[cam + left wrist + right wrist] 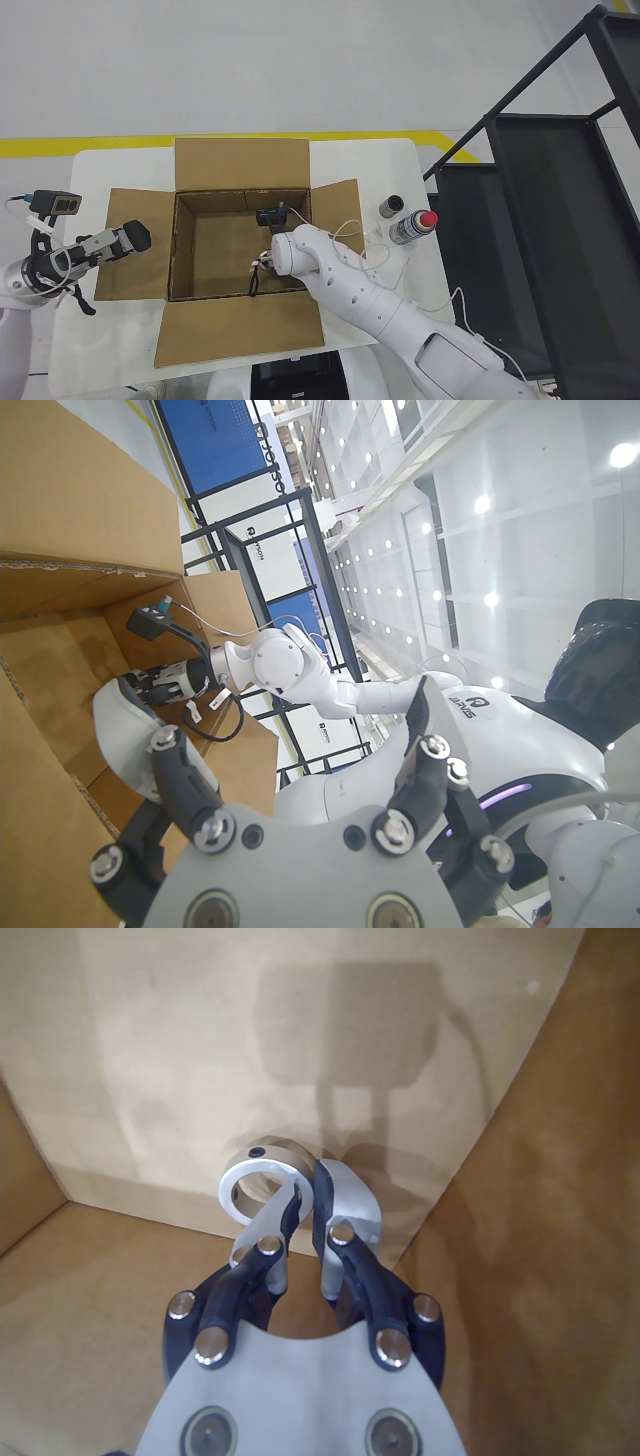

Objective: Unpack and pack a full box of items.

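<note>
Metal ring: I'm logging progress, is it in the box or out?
In the box: the right tool grips the metal ring by its rim, cardboard walls and floor around.

An open brown cardboard box [240, 163] sits on a white table [120, 165] with its four flaps spread outward. Inside it, close to one inner wall, a silver metal ring [226, 1188] with a small dark hole in its rim is pinched at its edge between the fingers of the right gripper [305, 1188]. On the table just beyond the box's right flap are a silver spray can [410, 229] with a red cap, possibly lying on its side, and beside it a smaller can [391, 206] with a dark top.
</note>
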